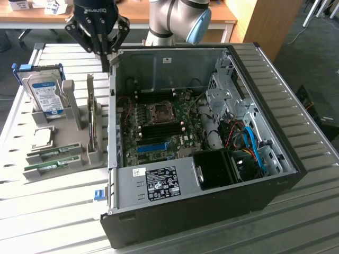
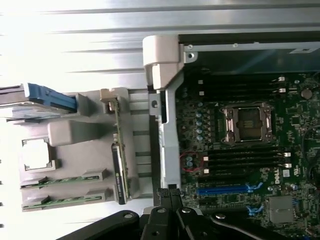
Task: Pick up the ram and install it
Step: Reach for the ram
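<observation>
Pincer (image 2: 169, 191), shut and empty, hangs above the computer case's (image 1: 212, 211) edge; the ram (image 1: 48, 168) lies in its grey holder (image 1: 74, 138) on the worktop (image 1: 53, 211)

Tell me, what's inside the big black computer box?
A green motherboard with a square socket and a blue slot, blue cables, and a black box. Whatever lies under that box is hidden.

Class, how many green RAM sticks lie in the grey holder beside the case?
2. Side by side at the holder's end: the inner stick, and the outer stick at its edge.
</observation>
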`<state>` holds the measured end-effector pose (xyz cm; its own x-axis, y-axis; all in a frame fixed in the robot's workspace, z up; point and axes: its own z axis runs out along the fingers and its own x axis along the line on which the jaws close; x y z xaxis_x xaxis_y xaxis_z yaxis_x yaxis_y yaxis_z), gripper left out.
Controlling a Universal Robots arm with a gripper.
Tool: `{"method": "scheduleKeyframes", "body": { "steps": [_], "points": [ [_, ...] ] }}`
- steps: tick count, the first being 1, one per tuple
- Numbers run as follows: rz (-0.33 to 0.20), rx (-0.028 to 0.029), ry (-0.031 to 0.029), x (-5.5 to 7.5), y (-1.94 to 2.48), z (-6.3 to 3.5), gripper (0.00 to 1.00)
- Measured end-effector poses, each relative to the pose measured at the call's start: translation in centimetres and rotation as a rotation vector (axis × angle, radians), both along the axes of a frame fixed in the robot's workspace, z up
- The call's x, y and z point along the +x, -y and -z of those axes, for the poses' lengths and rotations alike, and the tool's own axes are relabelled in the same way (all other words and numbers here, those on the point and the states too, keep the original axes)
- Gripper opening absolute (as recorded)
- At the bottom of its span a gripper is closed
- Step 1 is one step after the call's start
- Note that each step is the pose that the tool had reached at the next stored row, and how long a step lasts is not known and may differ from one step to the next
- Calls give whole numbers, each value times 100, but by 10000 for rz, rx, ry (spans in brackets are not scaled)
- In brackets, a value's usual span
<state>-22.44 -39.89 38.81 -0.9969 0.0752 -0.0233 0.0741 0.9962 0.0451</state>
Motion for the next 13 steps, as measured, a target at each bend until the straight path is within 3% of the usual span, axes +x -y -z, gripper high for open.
{"method": "scheduleKeyframes", "body": {
  "steps": [13],
  "points": [
    [0,0,-2,-280,0,27,11]
  ]
}}
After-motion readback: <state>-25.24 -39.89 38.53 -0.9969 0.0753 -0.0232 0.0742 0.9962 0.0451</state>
